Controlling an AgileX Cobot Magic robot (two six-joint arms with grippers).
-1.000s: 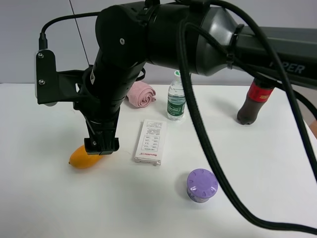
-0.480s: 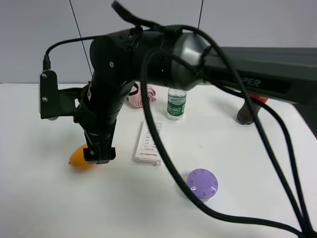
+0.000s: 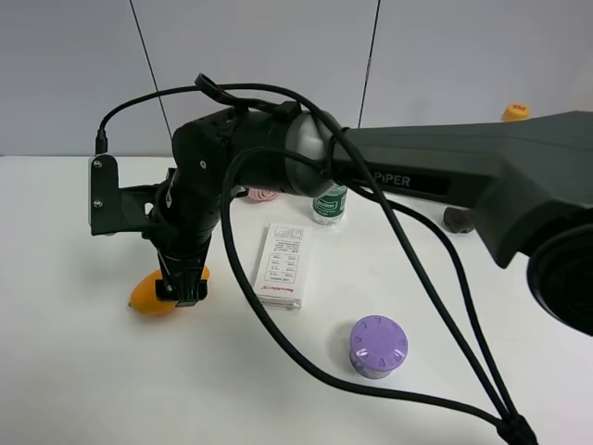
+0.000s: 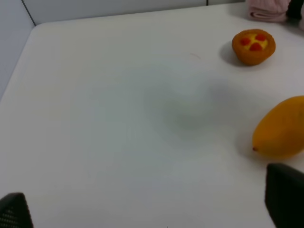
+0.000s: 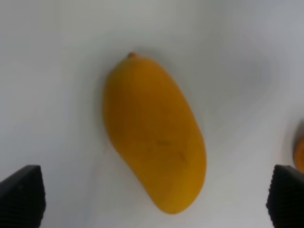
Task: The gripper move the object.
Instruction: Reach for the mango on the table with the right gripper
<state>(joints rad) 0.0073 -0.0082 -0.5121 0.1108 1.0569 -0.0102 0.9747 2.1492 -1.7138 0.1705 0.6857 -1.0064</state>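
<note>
Mango [image 5: 154,137]: one, lying on the white table [image 3: 74,371], left of the white box [image 3: 283,266]. Right gripper [image 3: 182,289]: one, jaws spread wide either side of the mango, not touching it. Nearby, one each: purple jar [image 3: 378,346], water bottle [image 3: 329,204], pink cloth [image 3: 262,194], tart [image 4: 253,46]. The black arm [image 3: 417,171] partly covers mango and cloth.

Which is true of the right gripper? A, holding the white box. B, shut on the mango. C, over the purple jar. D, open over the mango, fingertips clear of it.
D: the fingertips of the right gripper stand wide of the mango in the right wrist view.
</note>
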